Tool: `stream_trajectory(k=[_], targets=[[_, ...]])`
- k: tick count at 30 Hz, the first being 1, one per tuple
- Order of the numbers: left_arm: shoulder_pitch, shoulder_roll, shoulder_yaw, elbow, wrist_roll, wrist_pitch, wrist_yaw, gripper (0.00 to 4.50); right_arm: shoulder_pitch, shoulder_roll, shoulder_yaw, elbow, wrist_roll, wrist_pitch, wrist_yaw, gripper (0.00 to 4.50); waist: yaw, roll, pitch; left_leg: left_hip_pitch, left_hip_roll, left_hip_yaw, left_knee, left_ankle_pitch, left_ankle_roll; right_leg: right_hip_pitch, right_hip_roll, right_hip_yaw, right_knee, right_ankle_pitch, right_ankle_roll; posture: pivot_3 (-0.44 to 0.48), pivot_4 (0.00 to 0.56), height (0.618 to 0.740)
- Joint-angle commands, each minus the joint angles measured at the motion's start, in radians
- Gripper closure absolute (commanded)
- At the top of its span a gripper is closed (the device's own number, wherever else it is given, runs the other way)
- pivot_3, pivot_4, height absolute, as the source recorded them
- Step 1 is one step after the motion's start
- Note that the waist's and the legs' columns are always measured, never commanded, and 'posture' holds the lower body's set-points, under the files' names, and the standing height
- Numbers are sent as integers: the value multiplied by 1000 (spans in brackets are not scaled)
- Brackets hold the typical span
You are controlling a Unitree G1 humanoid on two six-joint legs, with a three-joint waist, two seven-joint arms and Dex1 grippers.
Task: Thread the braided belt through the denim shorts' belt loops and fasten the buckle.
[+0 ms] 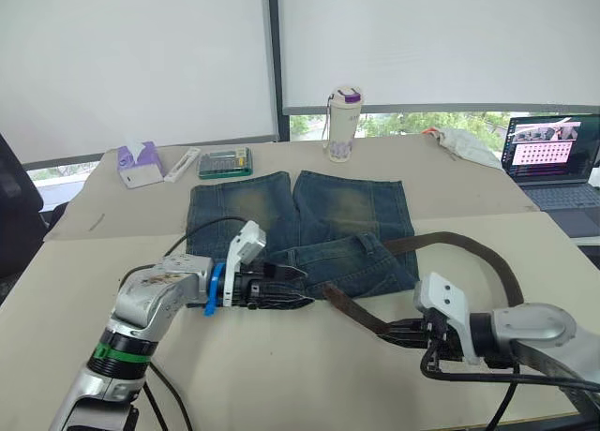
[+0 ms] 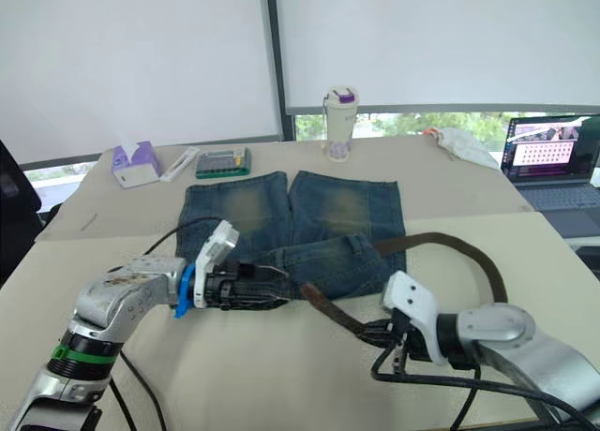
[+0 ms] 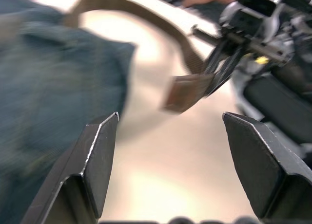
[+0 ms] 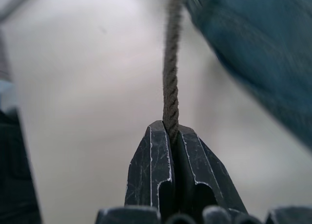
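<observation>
The right gripper [image 4: 170, 136] is clamped edge-on upon the braided belt [image 1: 487, 262], the strap being pinched between the closed fingertips and running straight out ahead of them toward the denim shorts [image 1: 300, 230]. The left gripper [image 3: 168, 151] is held with its fingers [image 3: 97, 160] wide apart and nothing between them; just ahead of their tips the belt's free end hangs from the right gripper, and the folded edge of the shorts lies beside the nearer finger.

Outward from the pinch, the belt is seen to end free after a short length, while the rest sweeps from behind the right gripper round in a wide loop to the waistband. Whether any of the belt loops has been entered cannot be told, and the buckle cannot be made out.

A slip is judged the main risk: the strap is held only by its thin edge, so a pull could let it twist or slide out. The shorts could also be dragged and bunched, since they are not pinned by the left gripper.

The belt appears dark brown, woven and limp; the shorts are blue with faded patches on both legs.
</observation>
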Motion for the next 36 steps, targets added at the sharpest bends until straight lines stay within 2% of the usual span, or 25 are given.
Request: stream_trajectory(k=[1, 5, 8, 12, 13, 15, 16, 17, 19, 21, 23, 26, 30, 31, 36], targets=[[-49, 5, -25, -13, -7, 0, -25, 849, -35, -2, -16, -56, 42, 31, -4, 4500, 0, 0, 0, 0, 0, 0, 0, 0, 0, 0, 0, 0, 0, 0, 0, 0, 150, 740], [-71, 6, -57, -9, -3, -8, -53, 849, -50, -6, -21, -81, 53, 58, -13, 4500, 1, 0, 0, -1, 0, 0, 0, 0, -1, -1, 0, 0, -1, 0, 0, 0, 150, 740], [-83, 1, -108, 2, 31, -43, -81, 1577, -57, -4, -33, -102, 74, 80, -28, 4500, 2, 0, 0, -1, 0, 0, 0, 1, -1, -1, 0, 0, 0, 0, 0, 0, 150, 740], [-98, -26, -119, 17, 39, -59, -79, 2924, -60, 9, -50, -110, 95, 107, -64, 4500, 5, 0, 0, -2, 0, 0, 0, 1, -1, -1, -1, 0, -1, 0, 0, 0, 150, 740], [-101, -27, -122, 18, 38, -57, -84, 3393, -61, 17, -57, -108, 100, 111, -80, 4500, 5, 0, 0, -2, 0, 0, 0, 1, -1, -1, -1, 0, -1, 0, 0, 0, 150, 740], [-97, -19, -136, 21, 46, -62, -100, 3940, -53, 34, -93, -114, 129, 124, -109, 4500, 5, 0, 0, -2, 0, 0, 0, 1, -1, -1, 0, 0, -1, 0, 0, 0, 150, 740], [-94, -17, -139, 24, 50, -66, -104, 4320, -41, 41, -123, -123, 146, 135, -127, 3689, 5, 0, 0, -2, 0, 0, 0, 1, -1, -2, -1, 0, -1, 0, 0, 0, 150, 740], [-92, -19, -136, 31, 49, -61, -101, 4500, -25, 50, -160, -135, 157, 143, -150, 3414, 6, -1, 0, -2, 0, 0, 0, 1, -1, -2, -1, 0, 0, 0, 0, 0, 150, 740], [-94, -31, -124, 55, 44, -40, -79, 4500, 12, 77, -259, -162, 197, 165, -214, 2789, 10, 0, 0, -3, 0, 0, 0, 1, -1, -2, 0, 0, 0, 0, 0, 0, 150, 740], [-97, -64, -100, 81, 22, -14, -46, 4500, 82, 112, -414, -214, 307, 193, -276, 2092, 16, -1, 0, -3, 0, -1, 0, 1, -1, -3, 0, 0, 0, 0, -1, 0, 150, 740], [-117, -117, -67, 109, -17, 39, 4, 4500, 160, 137, -524, -267, 433, 195, -344, 2092, 24, -1, 1, -4, 0, -2, 0, 1, -1, -2, -1, 0, -1, 0, -1, 0, 150, 740], [-144, -180, -28, 132, -56, 109, 64, 4500, 240, 149, -578, -318, 584, 160, -464, 2092, 18, -4, 2, -4, 0, -1, 0, 1, -1, -1, -1, 1, -1, 1, 0, 0, 150, 740], [-224, -316, 87, 202, -176, 275, 197, 4500, 275, 219, -421, -350, 751, 56, -716, 2092, 12, -5, 3, -4, 0, -2, -1, 1, -1, 3, -1, 0, -1, 0, 1, 0, 150, 740], [-240, -336, 115, 214, -203, 308, 219, 4500, 274, 239, -383, -350, 756, 45, -761, 2092, 10, -5, 3, -4, 0, -2, -1, 1, -1, 3, -1, 0, -1, -3, 6, 0, 150, 740], [-275, -354, 182, 224, -303, 431, 250, 4500, 259, 358, -232, -311, 710, -25, -900, 2092, -4, -3, 2, -3, 0, -2, -1, 2, -4, 2, 1, 1, 0, -4, 8, 0, 150, 740]])
